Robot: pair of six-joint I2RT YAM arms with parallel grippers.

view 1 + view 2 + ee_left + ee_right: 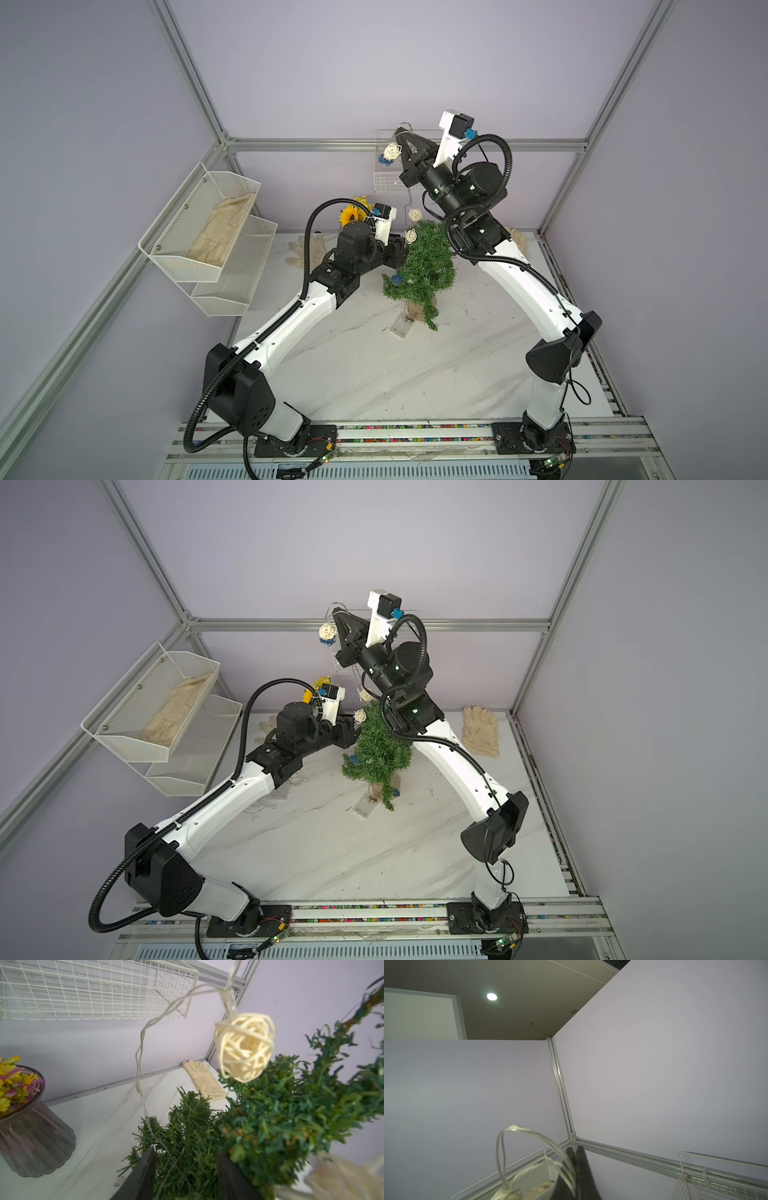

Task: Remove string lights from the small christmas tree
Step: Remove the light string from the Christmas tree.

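Observation:
The small christmas tree stands mid-table on its tan base. My right gripper is raised high by the back wall, shut on the string lights' pale wire. A cream ball and a blue ball dangle just under it. Two more cream balls hang on the wire above the treetop; one shows close in the left wrist view. Another blue ball sits in the branches. The clear battery box lies beside the base. My left gripper is open, its jaws either side of green branches and wire.
A dark vase of yellow flowers stands behind my left arm. A white wire basket hangs on the back wall, and a two-tier mesh shelf on the left wall. Pale gloves lie at the table's back.

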